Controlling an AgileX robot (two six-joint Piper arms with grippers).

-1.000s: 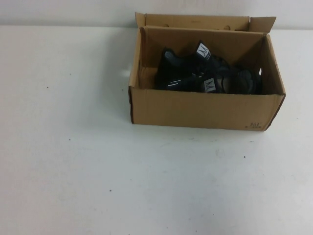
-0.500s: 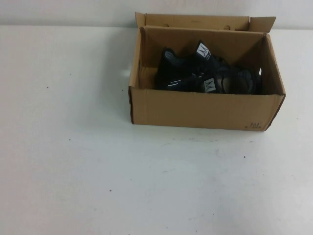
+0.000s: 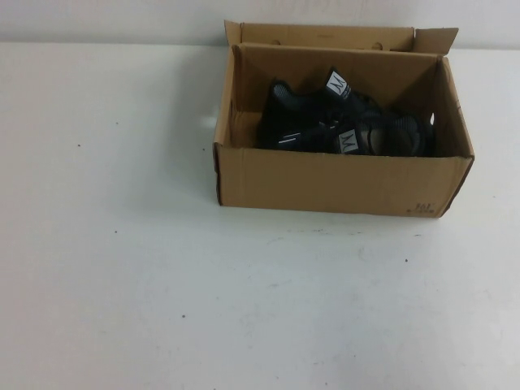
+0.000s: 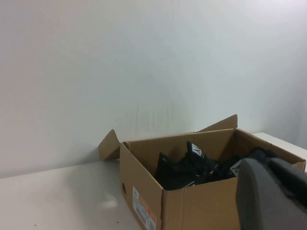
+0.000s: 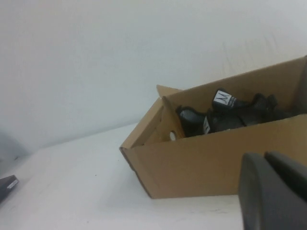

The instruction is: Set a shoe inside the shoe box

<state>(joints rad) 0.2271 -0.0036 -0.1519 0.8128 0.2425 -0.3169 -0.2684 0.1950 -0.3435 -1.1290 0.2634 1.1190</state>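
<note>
An open brown cardboard shoe box (image 3: 341,183) stands at the back of the white table. Two black shoes (image 3: 345,126) with white tongue labels lie inside it. The box (image 4: 192,211) and the shoes (image 4: 192,167) also show in the left wrist view, and the box (image 5: 211,158) and shoes (image 5: 225,115) in the right wrist view. My left gripper (image 4: 268,191) is shut and empty, pulled back to the box's left. My right gripper (image 5: 271,189) is shut and empty, pulled back to the box's right. Neither arm shows in the high view.
The white table (image 3: 162,284) spreads wide in front of and to the left of the box. A pale wall runs behind it. The tip of my left gripper shows at the left edge of the right wrist view.
</note>
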